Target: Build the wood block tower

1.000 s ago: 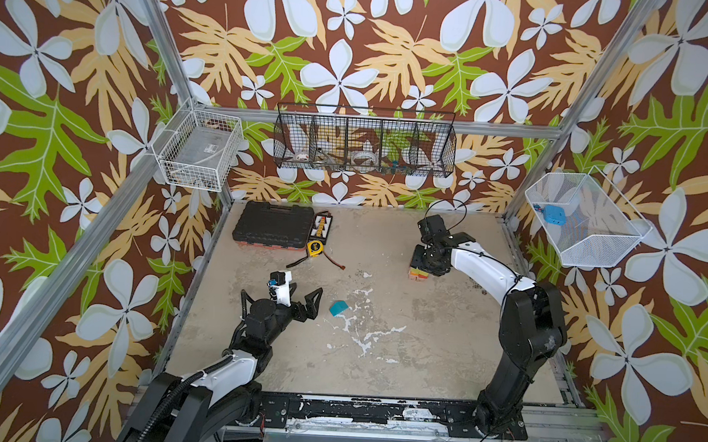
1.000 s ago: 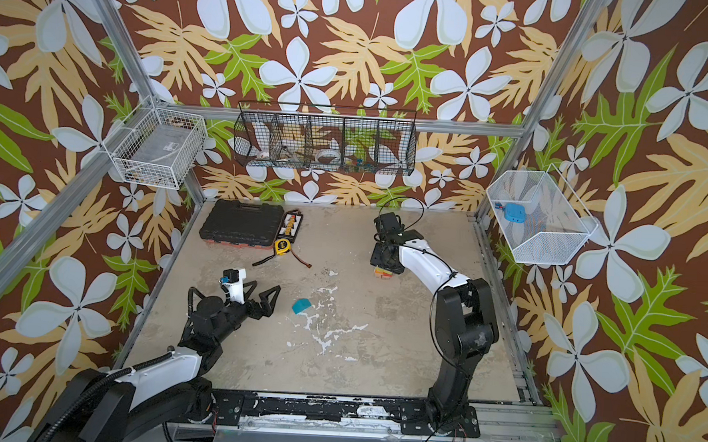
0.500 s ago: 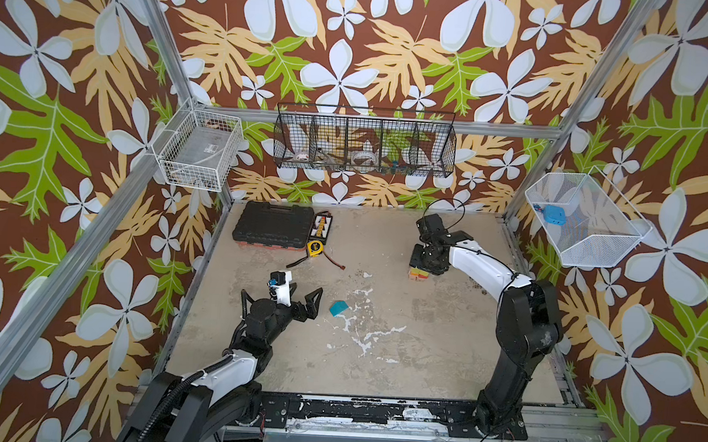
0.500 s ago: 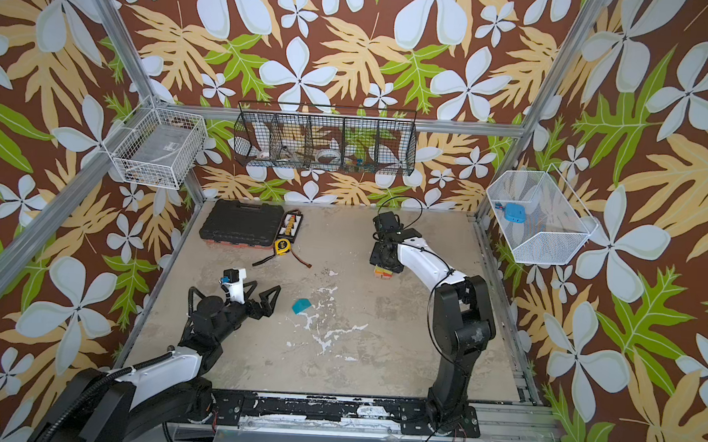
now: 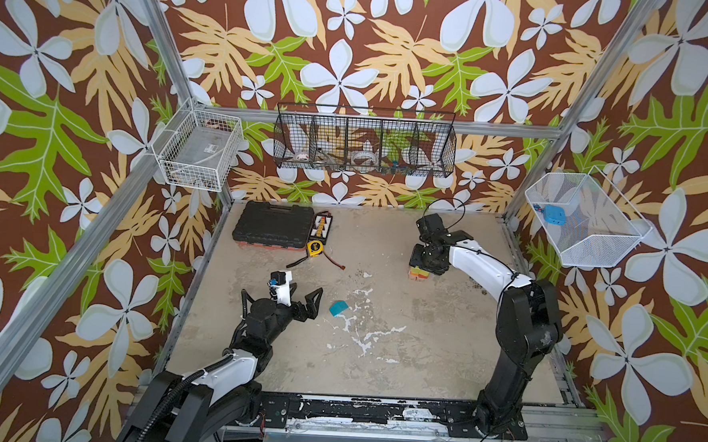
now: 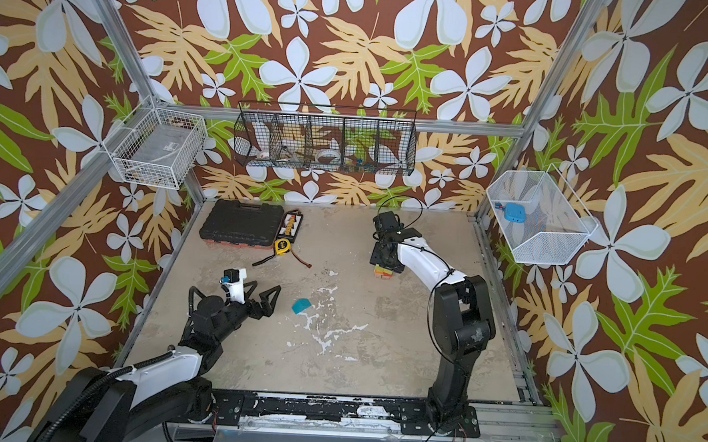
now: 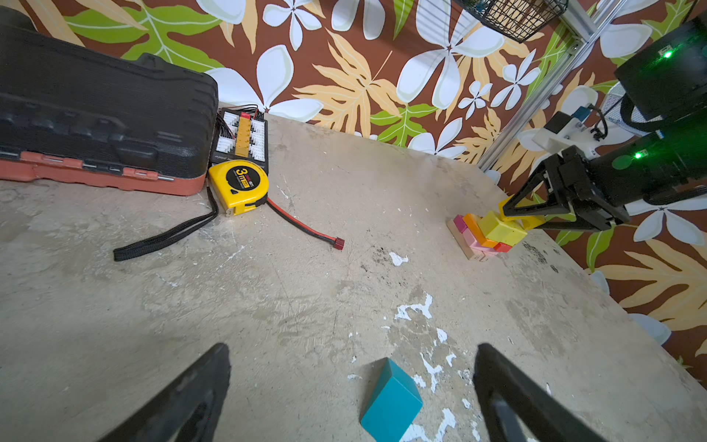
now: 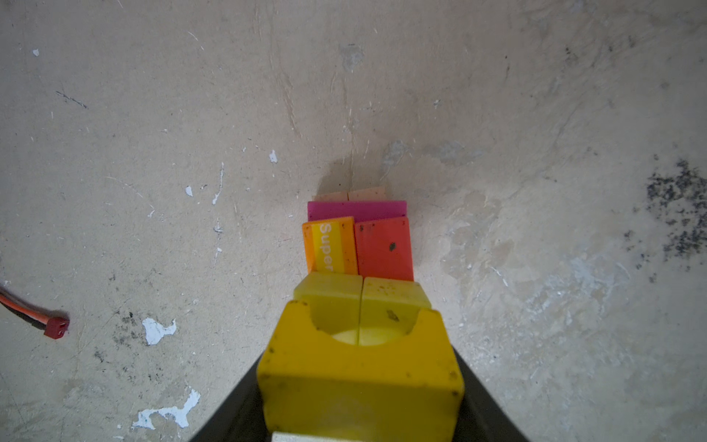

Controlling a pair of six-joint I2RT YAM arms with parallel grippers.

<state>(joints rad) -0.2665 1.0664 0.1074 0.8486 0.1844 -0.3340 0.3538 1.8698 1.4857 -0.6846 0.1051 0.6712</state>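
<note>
The tower stands at the back right of the table: tan planks at the bottom, then pink and magenta, orange and red, with two yellow-green blocks on top. My right gripper hangs straight over it, opening around a yellow arch block that rests on the yellow-green pair. A teal block lies alone on the table. My left gripper is open just to the left of it, its fingers wide on either side and not touching it.
A black tool case, a connector board, a yellow tape measure and a red-black cable lie at the back left. Wire baskets hang on the walls above the table.
The right arm has shifted very slightly over the tower. The left arm and the teal block have stayed put.
</note>
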